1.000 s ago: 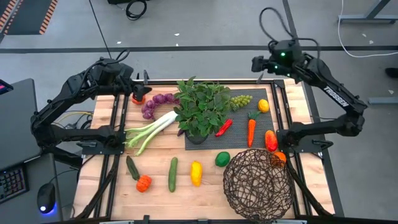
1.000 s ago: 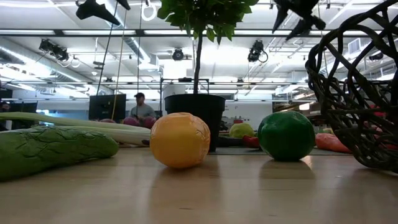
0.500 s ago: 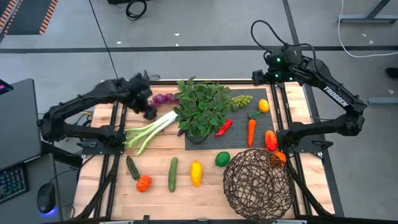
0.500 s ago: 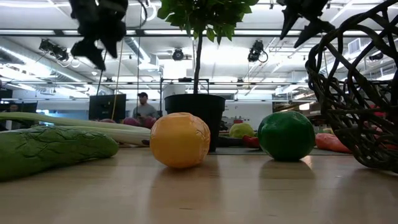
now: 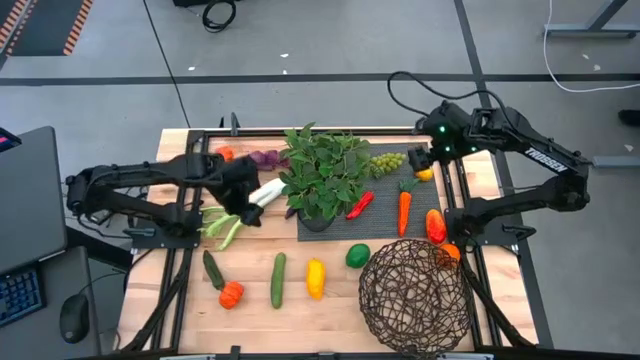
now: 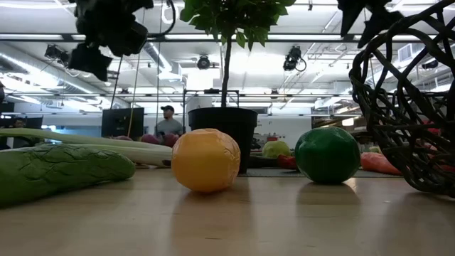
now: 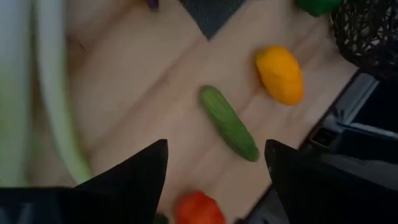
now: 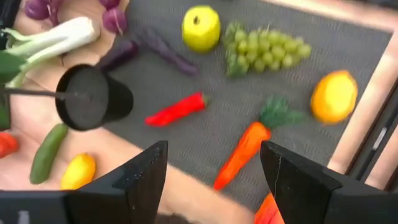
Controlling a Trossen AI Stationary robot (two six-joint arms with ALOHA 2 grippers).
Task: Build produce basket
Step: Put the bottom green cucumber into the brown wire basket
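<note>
Leafy potted plant [image 5: 322, 178] mid-table, basket [image 5: 414, 296] nearby

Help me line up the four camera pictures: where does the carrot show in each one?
High view: carrot on the black mat, right of the potted plant.
Low view: not clearly visible; I cannot tell.
Left wrist view: not in it.
Right wrist view: carrot on the mat, beside the red chili.
Shared landmark: the potted plant's black pot.
</note>
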